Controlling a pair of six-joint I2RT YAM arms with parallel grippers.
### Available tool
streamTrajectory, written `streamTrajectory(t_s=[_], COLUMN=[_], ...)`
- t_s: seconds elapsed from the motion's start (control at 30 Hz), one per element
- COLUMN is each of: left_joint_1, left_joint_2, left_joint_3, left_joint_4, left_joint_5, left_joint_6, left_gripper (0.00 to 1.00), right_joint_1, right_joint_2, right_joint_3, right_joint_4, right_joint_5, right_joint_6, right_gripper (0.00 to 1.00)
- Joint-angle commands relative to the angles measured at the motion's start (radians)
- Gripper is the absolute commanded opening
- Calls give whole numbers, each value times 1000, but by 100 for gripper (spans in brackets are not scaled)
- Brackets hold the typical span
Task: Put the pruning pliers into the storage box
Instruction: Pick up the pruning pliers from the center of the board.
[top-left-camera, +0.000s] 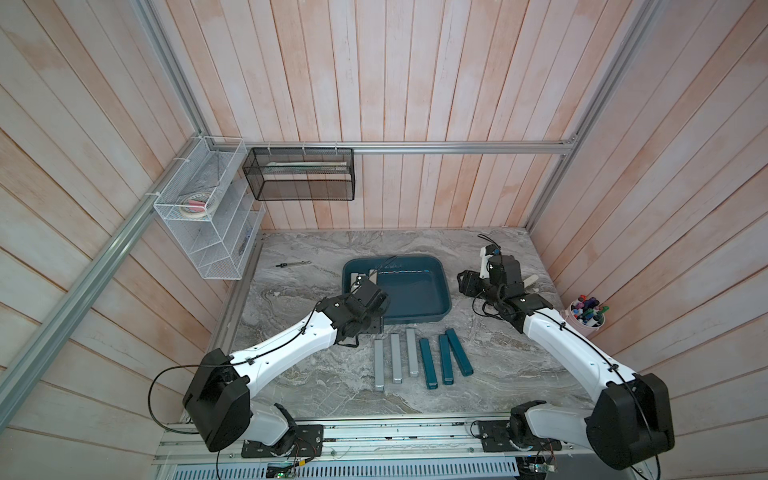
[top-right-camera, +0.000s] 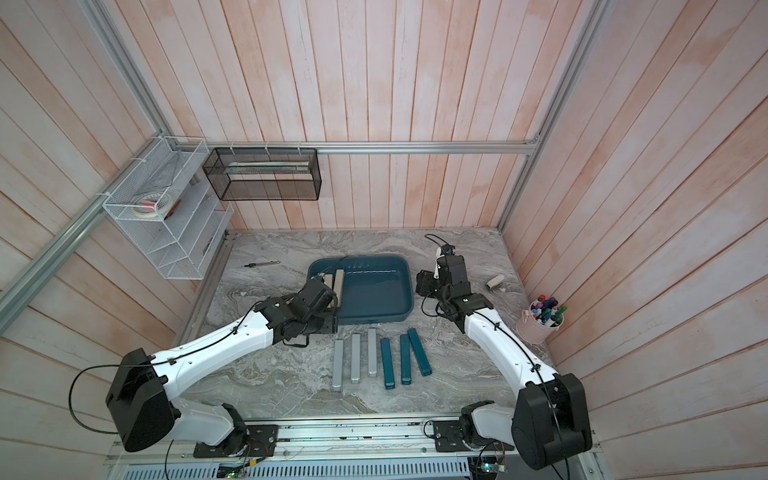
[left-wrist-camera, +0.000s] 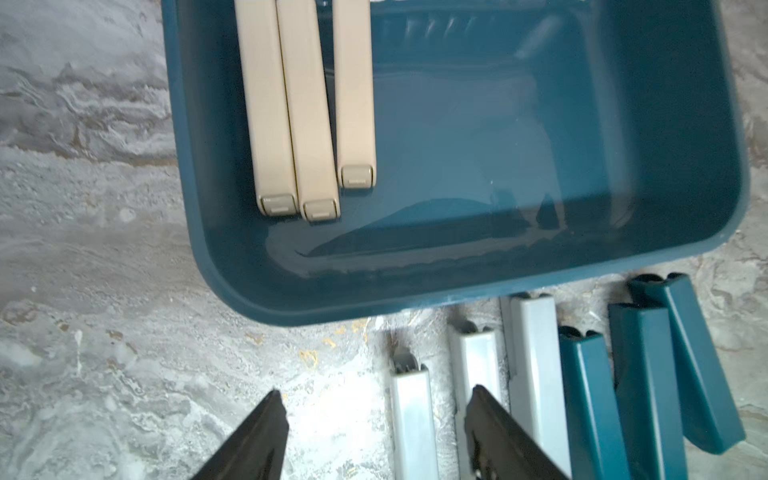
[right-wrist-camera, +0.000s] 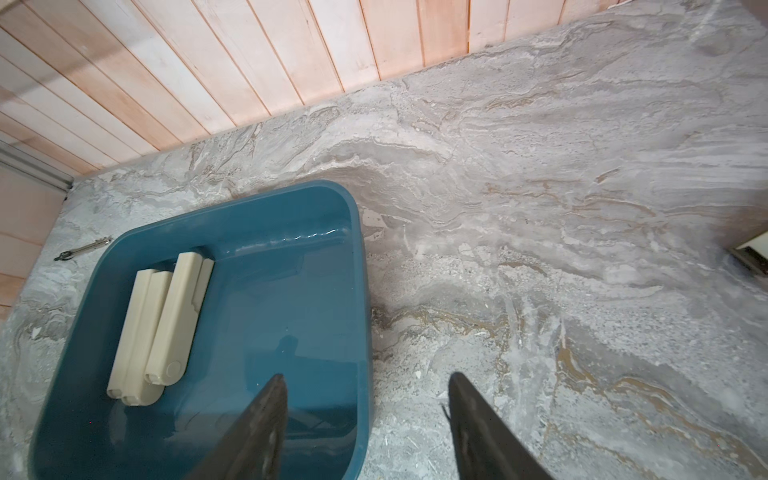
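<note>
The storage box (top-left-camera: 419, 297) (top-right-camera: 374, 299) is a dark teal tub at the middle of the marble table. Three beige pruning pliers (left-wrist-camera: 307, 108) (right-wrist-camera: 166, 324) lie side by side along its left wall. In front of the box, three light grey pliers (top-left-camera: 395, 357) (left-wrist-camera: 532, 353) and three dark teal pliers (top-left-camera: 445, 359) (left-wrist-camera: 644, 374) lie in a row. My left gripper (left-wrist-camera: 376, 390) (top-left-camera: 368, 320) hangs open and empty above the box's near-left corner, over the leftmost grey bar. My right gripper (right-wrist-camera: 368, 376) (top-left-camera: 467, 282) stands open and empty above the box's right rim.
A thin silver pen-like tool (top-left-camera: 294, 264) lies at the back left of the table. A pink cup of markers (top-left-camera: 586, 316) and a small beige object (top-right-camera: 494, 282) sit at the right. A white wire rack (top-left-camera: 208, 216) and a black mesh basket (top-left-camera: 299, 174) hang on the wall.
</note>
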Motion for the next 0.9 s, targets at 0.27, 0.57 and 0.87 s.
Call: streamTrajectory(t_s=[0.27, 0.57, 0.87], left_joint_1=[-147, -147, -146], left_joint_2=[66, 103, 117], left_joint_3=[-115, -160, -167], left_joint_4=[150, 154, 129], left_joint_5=[120, 124, 108], left_joint_6=[-180, -261, -292], left_gripper=[70, 64, 61], right_joint_1=[14, 20, 19], right_joint_2=[36, 57, 60], right_joint_3=[6, -10, -39], right_joint_4=[17, 24, 39], right_joint_5=[36, 34, 23], right_joint_6=[13, 12, 25], right_gripper=[62, 61, 61])
